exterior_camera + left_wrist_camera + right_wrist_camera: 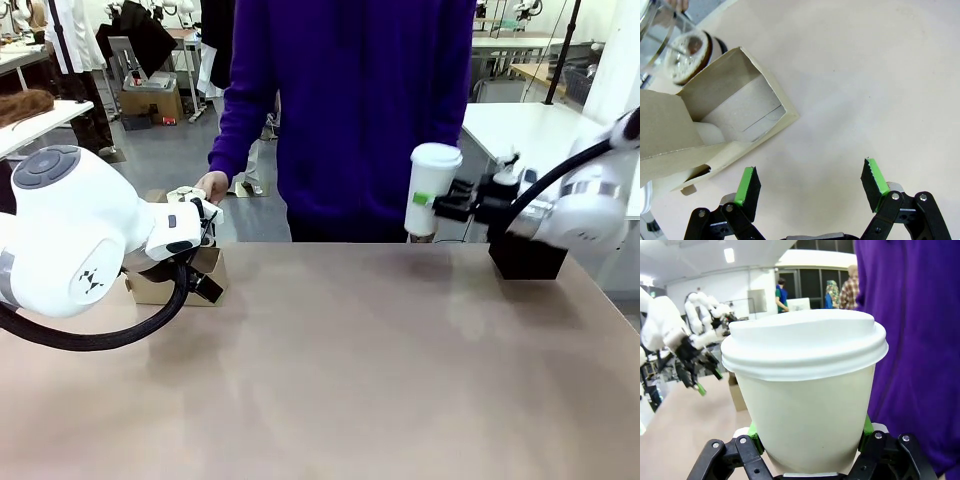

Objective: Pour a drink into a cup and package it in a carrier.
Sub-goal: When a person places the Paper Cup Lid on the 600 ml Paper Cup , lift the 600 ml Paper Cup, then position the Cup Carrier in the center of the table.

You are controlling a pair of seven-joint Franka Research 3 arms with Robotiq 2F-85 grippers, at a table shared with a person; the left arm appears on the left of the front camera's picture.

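My right gripper (441,206) is shut on the cup (431,190), a tall white paper cup with a white lid, held upright in the air in front of the person. Up close, the green pads of that gripper (809,434) press both sides of the cup (805,390). The brown cardboard carrier (178,283) sits at the table's left edge, partly behind my left arm. My left gripper (811,182) hovers open just beside the carrier (740,112), nothing between its fingers. A clear glass carafe (675,47) with a little dark drink stands behind the carrier.
A person in a purple top stands at the far side, one hand (211,185) down near the carrier. A black cube-shaped box (527,258) sits at the table's right rear, under my right arm. The bare tan tabletop (350,370) stretches across the middle and front.
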